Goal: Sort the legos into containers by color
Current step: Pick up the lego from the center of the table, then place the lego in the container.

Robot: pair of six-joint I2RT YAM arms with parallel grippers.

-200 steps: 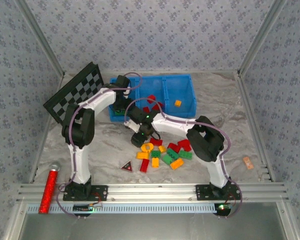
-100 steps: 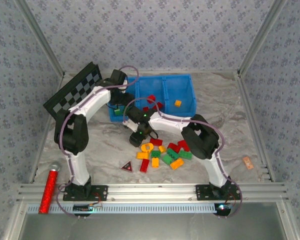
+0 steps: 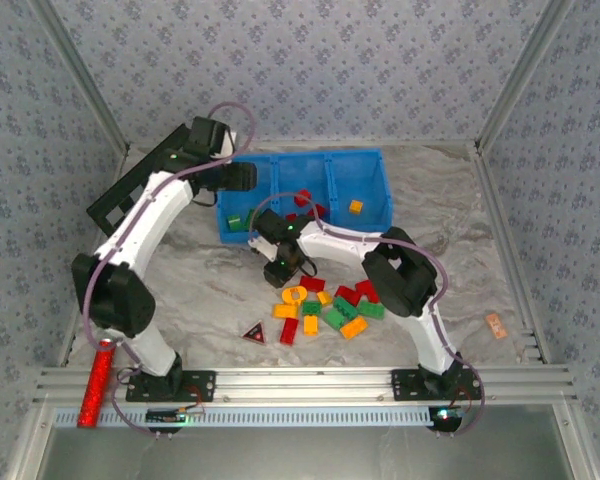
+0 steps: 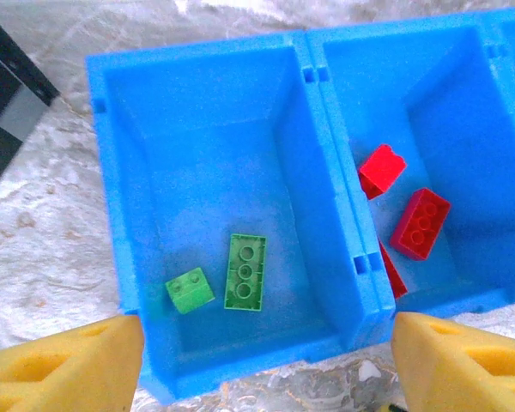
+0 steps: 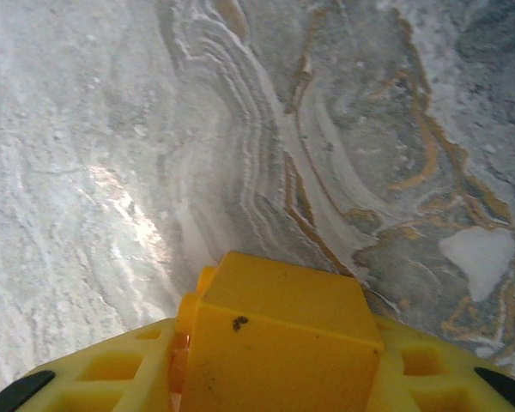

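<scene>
My left gripper (image 4: 266, 369) hangs open and empty above the left compartment of the blue bin (image 4: 197, 53), where two green legos (image 4: 246, 271) lie. In the top view it (image 3: 237, 178) hovers over the bin's (image 3: 302, 160) left end. Red legos (image 4: 421, 222) lie in the middle compartment, and one orange lego (image 3: 355, 207) in the right one. My right gripper (image 5: 273, 382) is shut on an orange-yellow lego (image 5: 283, 318) just above the marble table, in front of the bin (image 3: 280, 268). A pile of red, green and orange legos (image 3: 325, 305) lies nearby.
A black-and-white checkerboard (image 3: 115, 200) leans at the left, beside the bin. A dark red-edged triangle (image 3: 253, 332) lies left of the pile. A red glittery cylinder (image 3: 98, 382) rests at the front left, and a small orange piece (image 3: 495, 324) at the far right.
The left arm has risen above the bin's left compartment. The right gripper has closed on its brick.
</scene>
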